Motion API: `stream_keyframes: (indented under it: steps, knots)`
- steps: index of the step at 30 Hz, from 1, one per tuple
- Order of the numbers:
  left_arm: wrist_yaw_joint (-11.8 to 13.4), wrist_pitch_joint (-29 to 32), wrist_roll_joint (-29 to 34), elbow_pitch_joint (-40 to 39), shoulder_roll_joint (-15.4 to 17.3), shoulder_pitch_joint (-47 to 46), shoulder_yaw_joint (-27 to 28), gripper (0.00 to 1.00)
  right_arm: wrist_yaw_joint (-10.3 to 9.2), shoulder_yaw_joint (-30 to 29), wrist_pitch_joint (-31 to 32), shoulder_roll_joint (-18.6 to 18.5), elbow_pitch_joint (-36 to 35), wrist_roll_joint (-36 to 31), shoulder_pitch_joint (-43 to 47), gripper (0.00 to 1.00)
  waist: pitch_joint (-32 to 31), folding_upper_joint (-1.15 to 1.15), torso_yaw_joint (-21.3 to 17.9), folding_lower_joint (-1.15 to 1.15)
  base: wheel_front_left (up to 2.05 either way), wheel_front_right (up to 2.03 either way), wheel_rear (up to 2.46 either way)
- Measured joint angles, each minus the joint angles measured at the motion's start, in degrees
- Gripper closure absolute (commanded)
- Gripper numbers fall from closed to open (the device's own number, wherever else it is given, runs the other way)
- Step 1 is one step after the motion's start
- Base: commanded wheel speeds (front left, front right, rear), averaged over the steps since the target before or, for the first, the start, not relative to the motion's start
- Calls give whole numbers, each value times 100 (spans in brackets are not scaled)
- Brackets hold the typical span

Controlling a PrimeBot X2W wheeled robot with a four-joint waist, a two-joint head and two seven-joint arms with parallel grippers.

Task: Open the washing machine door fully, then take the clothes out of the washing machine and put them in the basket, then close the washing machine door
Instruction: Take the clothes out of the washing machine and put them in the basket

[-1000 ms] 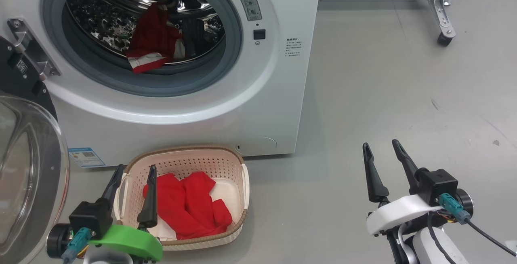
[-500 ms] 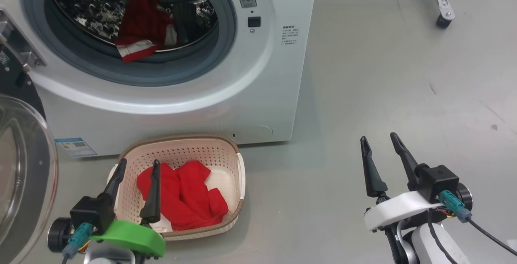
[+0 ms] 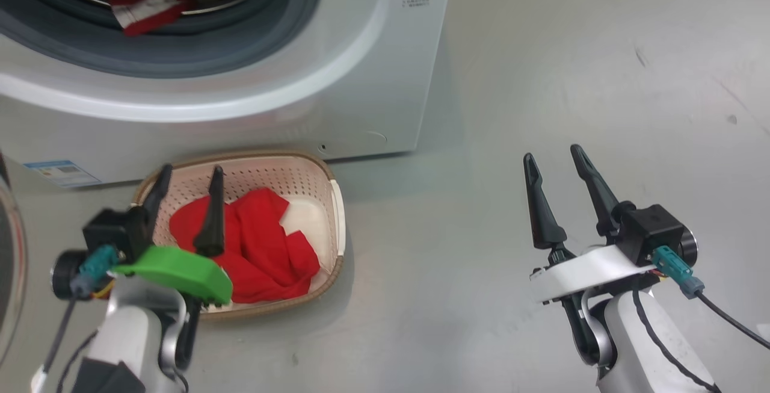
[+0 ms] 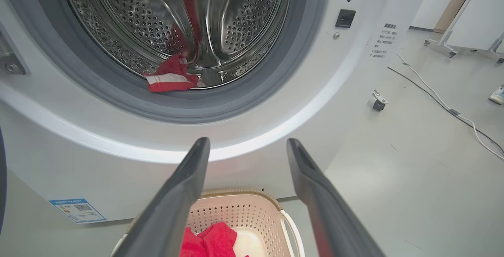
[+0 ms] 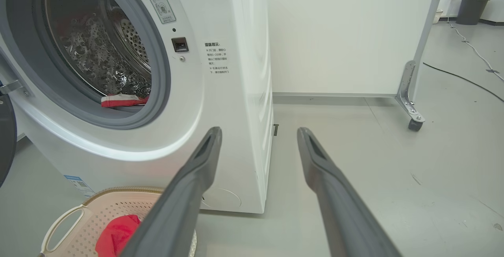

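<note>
- Over the basket (image 3: pixel 240 154), the left gripper (image 3: pixel 190 169) hangs with its jaws spread wide and nothing between them. Fingers are long, dark, tapered and matte.
- Right gripper (image 3: pixel 552 153) is equally wide and empty, above bare floor (image 3: pixel 541 50), well apart from the machine.
- Red heap (image 3: pixel 264 236) lies inside the basket, soft and crumpled, folds slack.
- Basket is cream perforated plastic, rounded-square, with a brown woven-look rim. It sits on the floor just in front of the washing machine (image 3: pixel 361 80).
- One striped piece (image 4: pixel 169 78) is left in the drum (image 4: pixel 157 21), red with a white band, slumped at the front lip just behind the grey gasket (image 4: pixel 299 52).
- My read of the step in hand: go in for that piece. Left gripper looks best placed, since its wrist view faces the mouth.
- To do it well: rise clear of the gasket, enter level, and pinch the bunched red part rather than the flat band. Lift before pulling so the cloth doesn't drag on the rubber.
- Drum is polished perforated steel, so fabric should slide easily.
- Washing machine door (image 3: pixel 7 260) stands swung out on the left, its clear glass bowl at the head view's edge. Keep clear of it.
</note>
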Motion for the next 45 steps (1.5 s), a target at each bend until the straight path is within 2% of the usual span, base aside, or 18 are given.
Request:
stream_keyframes:
  steps: [10, 20, 29, 37, 45]
  knots:
    - [0, 597, -24, 598, 359, -1109, 218, 0, -99, 259, 0, -3, -216, 276, -360, 0, 691, 0, -322, 0, 0, 0, 0]
    - [0, 1303, 154, 884, 1206, -2348, 433, 0, -199, 555, 0, -5, -503, 805, -766, 0, 1474, 0, -780, 0, 0, 0, 0]
    - [-35, 1650, 358, 1002, 2047, -3164, 730, 0, -297, 831, 0, -3, -670, 1207, -1220, 0, 2115, 0, -1265, 1, 0, 0, 0]
    - [-205, 1849, 398, 1166, 2370, -3764, 753, 0, -364, 871, 0, 1, -675, 1276, -1245, 0, 2474, 0, -1672, 1, 0, 0, 0]
    - [-232, 2002, 403, 1319, 2662, -4290, 872, 0, -400, 943, 0, 1, -675, 1359, -1301, 0, 2622, 0, -1840, 1, 0, 0, 0]
